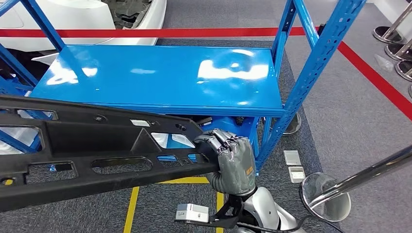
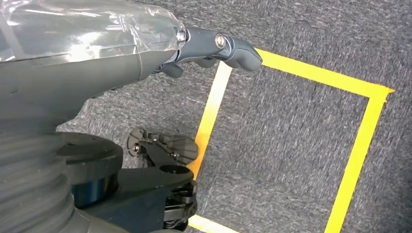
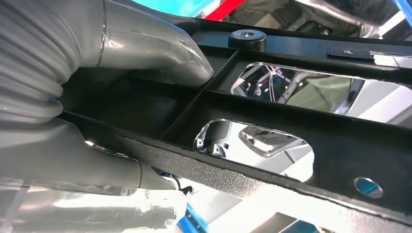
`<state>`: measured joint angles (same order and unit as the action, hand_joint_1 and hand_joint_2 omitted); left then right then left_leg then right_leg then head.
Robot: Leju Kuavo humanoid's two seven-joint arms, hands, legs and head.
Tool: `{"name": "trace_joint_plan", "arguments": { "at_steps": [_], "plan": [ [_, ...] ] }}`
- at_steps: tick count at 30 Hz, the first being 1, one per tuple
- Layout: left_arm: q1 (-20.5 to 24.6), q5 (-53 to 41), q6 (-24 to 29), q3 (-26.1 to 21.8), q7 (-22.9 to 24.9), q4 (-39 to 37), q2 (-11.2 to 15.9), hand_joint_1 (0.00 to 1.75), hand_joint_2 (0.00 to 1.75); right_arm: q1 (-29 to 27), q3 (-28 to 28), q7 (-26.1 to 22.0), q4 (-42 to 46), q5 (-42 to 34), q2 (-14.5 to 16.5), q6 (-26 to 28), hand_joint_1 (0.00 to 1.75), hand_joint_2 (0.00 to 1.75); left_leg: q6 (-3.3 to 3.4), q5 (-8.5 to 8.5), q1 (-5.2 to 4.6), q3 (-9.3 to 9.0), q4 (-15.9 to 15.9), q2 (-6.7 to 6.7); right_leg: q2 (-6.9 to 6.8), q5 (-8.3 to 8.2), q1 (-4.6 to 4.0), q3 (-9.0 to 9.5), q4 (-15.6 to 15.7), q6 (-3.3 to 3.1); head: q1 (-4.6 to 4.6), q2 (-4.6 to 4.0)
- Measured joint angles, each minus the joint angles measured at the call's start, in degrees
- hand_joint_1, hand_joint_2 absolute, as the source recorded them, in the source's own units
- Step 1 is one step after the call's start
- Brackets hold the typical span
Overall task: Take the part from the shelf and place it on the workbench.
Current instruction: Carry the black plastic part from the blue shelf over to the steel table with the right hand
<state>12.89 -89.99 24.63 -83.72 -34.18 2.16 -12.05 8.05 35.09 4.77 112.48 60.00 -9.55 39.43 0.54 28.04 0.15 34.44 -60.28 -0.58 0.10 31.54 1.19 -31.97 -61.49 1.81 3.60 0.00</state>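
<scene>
Right hand grips one end of the long black part; part runs leftward from it, clear of the blue shelf; left hand hangs over carpet, holding nothing visible, fingers' spread unclear; right arm carries.

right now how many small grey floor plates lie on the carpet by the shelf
2: one small grey floor plate beside the blue metal shelf, the second plate just nearer the robot. Others may be hidden by the long black plastic part.
</scene>
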Motion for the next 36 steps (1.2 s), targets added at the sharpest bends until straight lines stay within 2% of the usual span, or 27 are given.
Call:
{"name": "trace_joint_plan", "arguments": {
  "at_steps": [3,4,6,8,9,10,11,12,14,15,16,18,19,20,21,22,23,24,25,26,27,28,30,31,34,35,36],
  "plan": [
    [-0.01,0.05,-0.01,-0.01,0.0,0.01,0.02,0.0,1.75,0.05,-0.14,-0.17,-0.01,-0.18,0.38,0.0,1.75,1.75,-1.17,-0.42,0.01,0.55,-0.33,0.12,0.1,-0.85,-0.17,-0.31,0.9,-1.22,-0.18,0.0],
    [-0.02,0.09,-0.01,-0.01,-0.01,0.01,0.02,0.0,1.75,0.13,-0.14,-0.18,-0.01,-0.27,0.49,0.0,1.75,1.75,-1.53,0.17,0.05,0.76,-0.84,0.16,0.01,-1.2,-0.1,-0.52,1.0,-1.64,-0.27,0.0],
    [-0.04,0.2,-0.02,-0.02,-0.03,0.01,0.04,0.0,1.75,0.39,-0.14,-0.17,-0.01,-0.44,0.73,0.0,1.75,1.75,-2.2,3.48,0.19,2.05,-4.46,0.23,-0.19,-1.9,0.13,-1.15,1.19,-2.34,-0.67,0.0],
    [-0.09,0.34,-0.02,-0.02,-0.05,0.01,0.05,0.0,1.75,0.55,-0.13,-0.14,-0.01,-0.56,0.93,0.0,1.75,1.75,-2.72,8.24,0.32,4.46,-11.82,0.23,-0.31,-2.54,0.07,-2.12,1.14,-2.63,-1.03,0.0],
    [-0.13,0.4,-0.02,-0.02,-0.07,0.01,0.05,0.0,1.75,0.57,-0.12,-0.09,-0.01,-0.61,0.98,0.0,1.75,1.75,-2.84,9.77,0.35,5.23,-14.93,0.23,-0.37,-2.88,0.02,-2.61,1.1,-2.65,-1.08,0.0],
    [-0.17,0.45,-0.02,-0.02,-0.11,0.01,0.06,0.0,1.75,0.6,-0.12,-0.01,-0.02,-0.64,1.0,0.0,1.75,1.75,-2.85,10.45,0.35,5.21,-16.56,0.23,-0.42,-3.22,-0.02,-3.09,1.07,-2.61,-1.09,0.0],
    [-0.2,0.48,-0.01,-0.02,-0.16,0.01,0.07,0.0,1.75,0.64,-0.12,0.1,-0.02,-0.66,1.0,0.0,1.75,1.75,-2.71,9.85,0.33,3.92,-15.52,0.23,-0.44,-3.53,-0.04,-3.46,1.05,-2.54,-1.11,0.0],
    [-0.2,0.49,0.0,-0.02,-0.24,0.01,0.07,0.0,1.75,0.72,-0.11,0.24,-0.03,-0.66,1.0,0.0,1.75,1.75,-2.47,8.37,0.3,1.46,-12.14,0.24,-0.43,-3.82,-0.05,-3.74,1.03,-2.42,-1.13,0.0],
    [-0.11,0.49,0.03,-0.03,-0.38,0.01,0.08,0.0,1.75,1.02,-0.1,0.53,-0.03,-0.66,1.03,0.0,1.75,1.75,-1.83,5.44,0.14,-4.23,-2.82,0.37,-0.41,-4.36,-0.1,-4.08,1.0,-2.08,-1.16,0.0],
    [-0.06,0.44,0.04,-0.04,-0.45,0.01,0.08,0.0,1.75,1.18,-0.1,0.66,-0.04,-0.65,1.07,0.0,1.75,1.75,-1.55,4.58,-0.01,-5.93,0.45,0.45,-0.42,-4.62,-0.12,-4.19,1.01,-1.84,-1.16,0.0],
    [-0.06,0.38,0.04,-0.05,-0.53,0.01,0.08,0.0,1.75,1.31,-0.09,0.78,-0.05,-0.64,1.14,0.0,1.75,1.75,-1.3,4.23,-0.2,-6.64,2.12,0.51,-0.46,-4.88,-0.12,-4.26,1.05,-1.56,-1.16,0.0],
    [-0.16,0.19,0.05,-0.06,-0.7,0.01,0.08,0.0,1.75,1.42,-0.07,1.07,-0.07,-0.55,1.27,0.0,1.75,1.75,-0.69,3.63,-0.47,-6.35,2.54,0.52,-0.54,-5.5,-0.04,-4.29,1.32,-0.82,-1.14,0.0],
    [-0.19,0.11,0.05,-0.06,-0.79,0.01,0.07,0.0,1.75,1.44,-0.06,1.22,-0.09,-0.45,1.3,0.0,1.75,1.75,-0.28,3.12,-0.41,-6.19,2.78,0.38,-0.49,-5.35,0.03,-4.39,1.24,-0.49,-1.14,0.0],
    [-0.19,0.07,0.05,-0.06,-0.89,0.01,0.07,0.0,1.75,1.45,-0.05,1.42,-0.1,-0.28,1.31,0.0,1.75,1.75,0.2,2.52,-0.3,-5.91,3.1,0.25,-0.41,-4.45,0.06,-4.8,0.53,-0.24,-1.05,0.0],
    [-0.18,0.05,0.05,-0.06,-0.96,0.01,0.06,0.0,1.75,1.46,-0.05,1.6,-0.12,-0.11,1.31,0.0,1.75,1.75,0.64,1.9,-0.16,-5.5,3.42,0.1,-0.32,-2.71,0.06,-5.58,-1.19,-0.05,-0.9,0.0],
    [-0.18,0.04,0.05,-0.06,-1.01,0.01,0.05,0.0,1.75,1.44,-0.04,1.76,-0.14,0.02,1.31,0.0,1.75,1.75,0.96,1.41,-0.11,-4.97,3.5,-0.05,-0.24,-0.22,0.12,-6.64,-4.04,0.01,-0.7,0.0],
    [-0.21,0.04,0.05,-0.06,-1.03,0.01,0.06,0.0,1.75,1.4,-0.04,1.92,-0.14,0.14,1.3,0.0,1.75,1.75,1.19,1.06,-0.16,-4.32,3.39,-0.08,-0.23,2.21,0.11,-7.82,-7.58,0.12,-0.49,0.0],
    [-0.24,0.04,0.05,-0.06,-1.03,0.01,0.07,0.0,1.75,1.33,-0.03,2.08,-0.15,0.25,1.29,0.0,1.75,1.75,1.28,0.77,-0.22,-3.62,3.12,-0.12,-0.23,3.94,0.11,-8.69,-11.0,0.24,-0.37,0.0],
    [-0.26,0.03,0.05,-0.06,-1.03,0.01,0.07,0.0,1.75,1.25,-0.03,2.25,-0.15,0.38,1.28,0.0,1.75,1.75,1.31,0.55,-0.28,-2.93,2.78,-0.14,-0.23,4.66,0.11,-8.96,-13.29,0.32,-0.3,0.0],
    [-0.26,0.03,0.05,-0.06,-1.03,0.01,0.07,0.0,1.75,1.19,-0.03,2.45,-0.16,0.54,1.26,0.0,1.75,1.75,1.29,0.37,-0.31,-2.23,2.38,-0.15,-0.24,4.24,0.11,-8.23,-13.62,0.34,-0.27,0.0],
    [-0.26,0.03,0.05,-0.06,-1.03,0.01,0.07,0.0,1.75,1.16,-0.03,2.64,-0.16,0.77,1.25,0.0,1.75,1.75,1.24,0.25,-0.33,-1.59,1.92,-0.14,-0.24,2.99,0.11,-6.42,-11.76,0.29,-0.22,0.0],
    [-0.26,0.03,0.05,-0.06,-1.03,0.01,0.06,0.0,1.75,1.14,-0.03,2.81,-0.16,0.96,1.25,0.0,1.75,1.75,1.17,0.18,-0.33,-1.08,1.46,-0.13,-0.27,1.55,0.11,-3.83,-8.2,0.16,-0.14,0.0],
    [-0.24,0.03,0.1,-0.06,-1.05,0.01,0.05,0.0,1.75,1.11,-0.03,3.06,-0.15,1.29,1.24,0.0,1.75,1.75,0.8,0.04,-0.45,-0.17,0.59,-0.12,-0.31,0.31,-0.05,0.7,-1.04,-0.22,-0.01,0.0],
    [-0.23,0.02,0.14,-0.06,-1.06,0.01,0.05,0.0,1.75,1.04,-0.03,3.14,-0.15,1.42,1.23,0.0,1.75,1.75,0.5,-0.1,-0.5,0.08,0.31,-0.11,-0.3,0.27,-0.17,1.66,0.86,-0.39,-0.02,0.0],
    [-0.22,0.01,0.22,-0.06,-1.08,0.01,0.06,0.0,1.75,0.69,-0.03,3.45,-0.14,1.9,1.22,0.0,1.75,1.75,-0.54,-0.71,-0.54,0.44,0.07,-0.05,-0.17,-0.24,-0.21,1.38,1.84,-1.13,-0.13,0.0],
    [-0.22,0.01,0.23,-0.06,-1.08,0.01,0.07,0.0,1.75,0.61,-0.03,3.55,-0.14,1.98,1.23,0.0,1.75,1.75,-0.89,-0.13,-0.51,0.72,-0.45,0.02,-0.21,-0.62,-0.08,1.13,2.0,-1.57,-0.21,0.0],
    [-0.22,0.02,0.23,-0.06,-1.07,0.01,0.07,0.0,1.75,0.55,-0.03,3.61,-0.14,2.01,1.24,0.0,1.75,1.75,-1.25,1.28,-0.43,1.27,-1.88,0.1,-0.28,-1.04,0.08,0.81,2.19,-2.04,-0.39,0.0]
  ]
}}
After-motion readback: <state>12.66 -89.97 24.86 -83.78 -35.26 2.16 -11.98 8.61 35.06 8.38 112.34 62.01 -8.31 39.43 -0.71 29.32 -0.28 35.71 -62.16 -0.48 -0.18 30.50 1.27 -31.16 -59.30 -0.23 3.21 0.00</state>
